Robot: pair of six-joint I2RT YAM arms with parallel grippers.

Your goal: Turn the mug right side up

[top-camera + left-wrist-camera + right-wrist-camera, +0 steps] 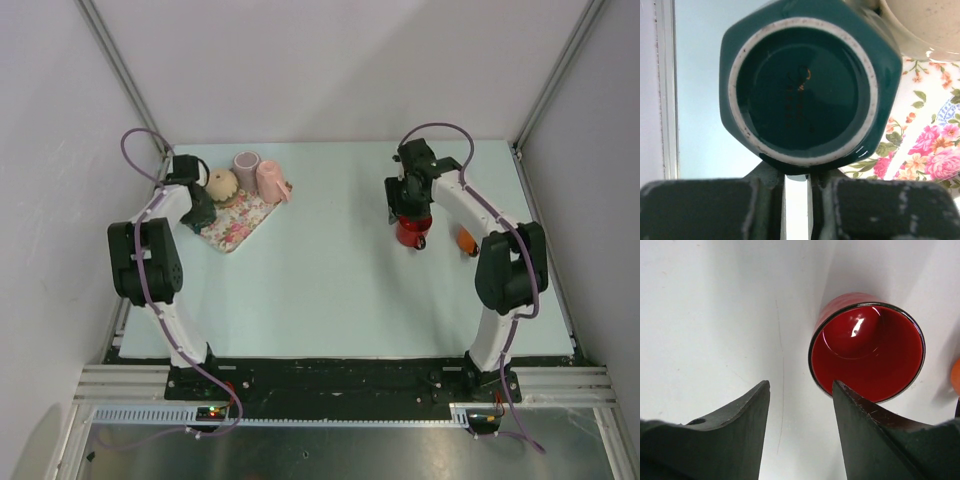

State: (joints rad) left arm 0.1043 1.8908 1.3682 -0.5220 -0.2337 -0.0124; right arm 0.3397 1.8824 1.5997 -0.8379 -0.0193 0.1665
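Overhead, in the top view, the right gripper (pixel 410 208) hangs directly over the red mug (pixel 413 234). The mug stands on the table (pixel 330 290) toward its right side, with an orange object (pixel 466 240) just beside it. The left gripper (pixel 200 208) sits at the near-left edge of the floral tray (pixel 240 228), which also carries pink cups (pixel 247 162) and a cream ribbed vessel (pixel 221 184). The two grippers are well apart.

Left wrist view: the teal mug (pixel 800 90) shows its pale foot ring and base to the camera. Its long axis therefore runs along the gripper's line of sight, with the mouth pointing away. It lies just ahead of the fingertips. The fingers are drawn close, with only a thin slit between them. Whether they pinch any part of the mug cannot be told.

Right wrist view: the red mug presents its open mouth and glossy interior, its axis pointing up toward the wrist. The fingers are spread wide and hold nothing. The mug lies beyond them rather than between them, its rim just beside the tip of the finger on the frame's right.

Judgement: the red mug reads as mouth-up. The teal mug, base toward the left gripper, reads as the one not upright, and the left arm is the nearer to it.
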